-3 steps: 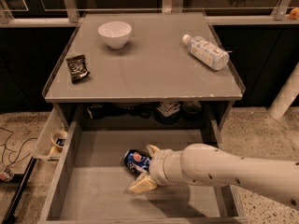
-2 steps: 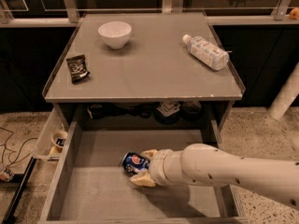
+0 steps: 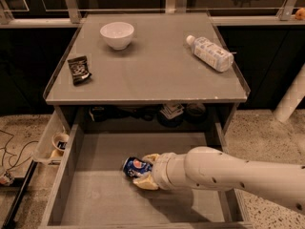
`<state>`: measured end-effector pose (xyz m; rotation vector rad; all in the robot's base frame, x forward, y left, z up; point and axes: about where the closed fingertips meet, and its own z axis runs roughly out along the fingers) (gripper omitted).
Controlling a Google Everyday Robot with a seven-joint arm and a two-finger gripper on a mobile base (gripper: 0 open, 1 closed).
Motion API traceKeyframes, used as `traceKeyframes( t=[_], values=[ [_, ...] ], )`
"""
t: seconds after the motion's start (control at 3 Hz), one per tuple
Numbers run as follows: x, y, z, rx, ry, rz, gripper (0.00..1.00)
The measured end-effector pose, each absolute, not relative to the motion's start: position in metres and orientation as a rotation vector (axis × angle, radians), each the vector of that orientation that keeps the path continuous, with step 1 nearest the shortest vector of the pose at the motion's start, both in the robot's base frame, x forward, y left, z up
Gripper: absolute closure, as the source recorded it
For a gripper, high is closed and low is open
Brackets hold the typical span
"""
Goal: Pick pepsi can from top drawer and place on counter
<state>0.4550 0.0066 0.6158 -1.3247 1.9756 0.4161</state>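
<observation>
1. Presently the drawer stands pulled out in the lower half of the frame, below the counter.
2. Gripper sits inside the drawer, lower centre of the frame, at the end of a thick white arm that comes in from the lower right.
3. Its two tan fingers are pressed against the can, one on the upper side and one on the lower side, pinching it between them.
4. Can: dark blue with a round red, white and blue logo. It is tipped over, one end pointing to the left of the frame, about mid-drawer. Cannot tell whether it rests on the drawer floor or is just off it.
5. Counter top carries three things, well apart: a white bowl at upper left, upright; a clear bottle with a white label at upper right, lying on its side; a small dark packet near the left edge.
6. Small pale bin hangs just beside the drawer's left wall, a cup-like item inside.
7. Dark clutter shows in the gap under the counter, behind the drawer; too dim to name.
8. Speckled floor at right.
</observation>
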Motion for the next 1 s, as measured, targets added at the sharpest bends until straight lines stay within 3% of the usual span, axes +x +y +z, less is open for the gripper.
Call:
traceKeyframes(
  t=[0.33,1.0],
  values=[
    [0.453,0.01,0.622,-1.333,1.95,0.466,1.0],
    [0.46,-0.014,0.697,-1.386,1.81,0.54,1.0]
  ],
)
